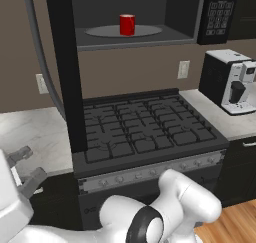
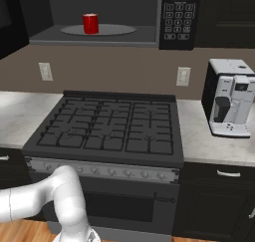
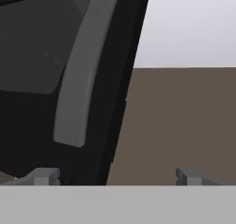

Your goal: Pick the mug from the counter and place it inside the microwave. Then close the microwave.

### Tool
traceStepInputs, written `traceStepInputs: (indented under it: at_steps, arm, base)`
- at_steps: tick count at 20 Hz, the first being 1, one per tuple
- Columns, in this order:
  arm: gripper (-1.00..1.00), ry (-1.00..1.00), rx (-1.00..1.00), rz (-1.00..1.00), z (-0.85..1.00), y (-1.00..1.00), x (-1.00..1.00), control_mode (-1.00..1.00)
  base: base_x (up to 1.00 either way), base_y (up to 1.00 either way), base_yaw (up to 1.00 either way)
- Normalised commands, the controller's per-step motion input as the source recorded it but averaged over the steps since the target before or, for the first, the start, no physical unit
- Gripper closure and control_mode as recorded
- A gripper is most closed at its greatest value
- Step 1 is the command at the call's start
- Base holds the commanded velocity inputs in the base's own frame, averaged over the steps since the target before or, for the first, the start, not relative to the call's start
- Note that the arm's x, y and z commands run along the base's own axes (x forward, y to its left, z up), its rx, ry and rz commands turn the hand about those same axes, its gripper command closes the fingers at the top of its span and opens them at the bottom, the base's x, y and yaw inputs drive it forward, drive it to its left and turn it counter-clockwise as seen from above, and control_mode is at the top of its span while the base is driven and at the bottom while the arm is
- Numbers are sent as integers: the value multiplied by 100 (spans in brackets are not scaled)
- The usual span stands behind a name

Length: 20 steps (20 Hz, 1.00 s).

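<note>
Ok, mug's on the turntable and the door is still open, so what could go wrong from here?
The gripper is open beside the microwave door's edge, near its grey handle; a push could glance off or a finger could snag the handle. The mug stands upright on the turntable plate; a hard slam might jolt it.

The marbled countertop (image 2: 209,141) runs in 2 stretches on either side of the black stove (image 2: 107,129). A white-and-black coffee machine (image 2: 230,97) stands on its right stretch. Above, the microwave's grey turntable plate (image 2: 107,31) carries the red mug (image 2: 90,23), upright.
</note>
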Motion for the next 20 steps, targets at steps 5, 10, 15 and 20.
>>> traceStepInputs:
  at_steps: [5,10,15,20]
  arm:
    - [-100,8,0,0,0,29,27,-100]
    - [-100,5,0,0,-14,22,29,-100]
    - [-100,1,0,0,-6,8,23,-100]
    - [-100,1,0,-1,6,-2,20,-100]
  base:
    - [0,0,0]
    - [0,0,0]
    - [0,0,0]
    - [0,0,0]
